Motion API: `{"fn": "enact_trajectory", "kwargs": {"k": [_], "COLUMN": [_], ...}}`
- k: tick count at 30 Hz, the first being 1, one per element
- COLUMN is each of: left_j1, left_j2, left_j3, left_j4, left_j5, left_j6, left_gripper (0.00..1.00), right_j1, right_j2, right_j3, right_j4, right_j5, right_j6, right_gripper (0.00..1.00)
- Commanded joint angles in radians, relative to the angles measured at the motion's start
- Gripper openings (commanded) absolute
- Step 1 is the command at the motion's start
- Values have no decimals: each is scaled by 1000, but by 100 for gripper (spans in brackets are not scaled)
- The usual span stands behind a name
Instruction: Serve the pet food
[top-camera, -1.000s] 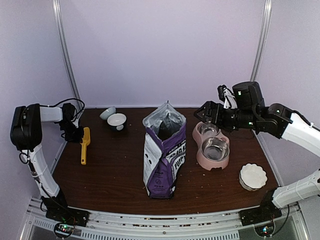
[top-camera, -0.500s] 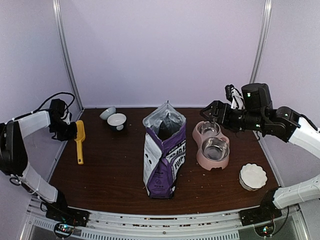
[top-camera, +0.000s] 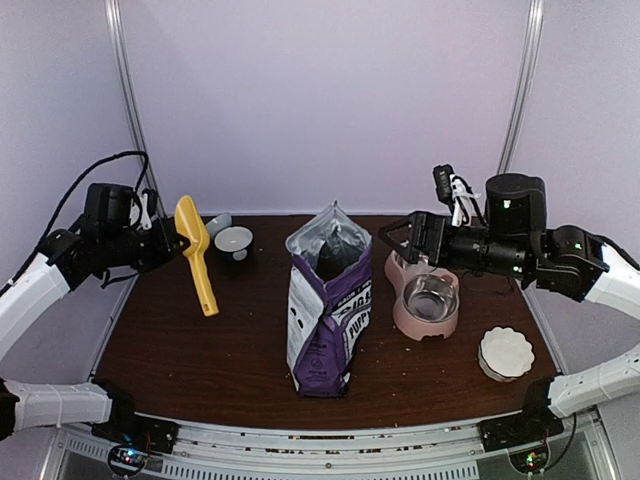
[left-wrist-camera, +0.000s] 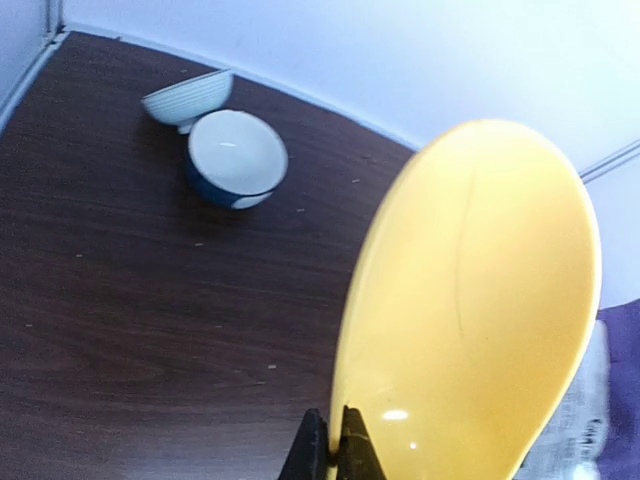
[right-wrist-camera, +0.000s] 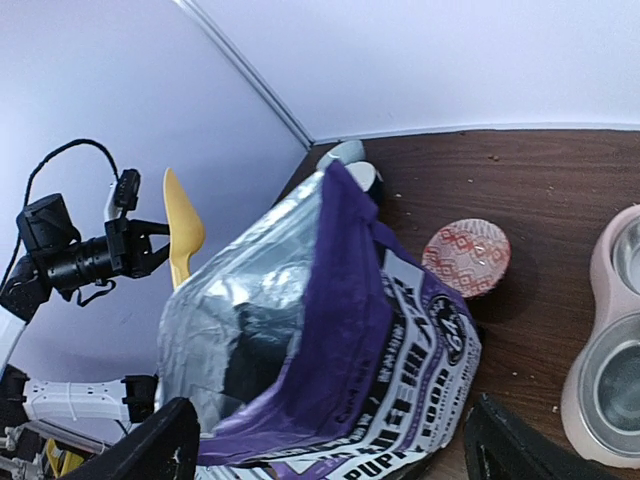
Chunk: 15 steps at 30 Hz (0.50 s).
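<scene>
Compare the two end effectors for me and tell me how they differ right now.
The left end effector is shut on the yellow scoop. The right end effector is open and holds nothing. The left one is at the left side of the table. The right one hangs above the pink feeder, facing the purple bag. Both hang clear of the table.
</scene>
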Motion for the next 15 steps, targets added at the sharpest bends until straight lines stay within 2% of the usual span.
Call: {"fn": "enact_trajectory", "kwargs": {"k": [1,4,7,11,15], "left_j1": [-131,-244,-347,-426,-496], "left_j2": [-40,-21,17,67,105], "left_j3": [59,108,165,190,229], "left_j4": [224,319,384,478,529], "left_j5": [-46,-122,-196,-235,-267], "left_j6": [-269,-334,-365,-429,-424], "left_gripper": [0,0,0,0,0], "right_j1": [76,122,156,206,240], "right_j2": [19,71,148,251,334], "right_j3": [30,61,163,299,397], "right_j4": [158,226,192,138,88], "right_j5": [69,73,76,94,113], "right_j6": [-43,-63,-99,-167,-185], "right_gripper": [93,95,95,95,93]}}
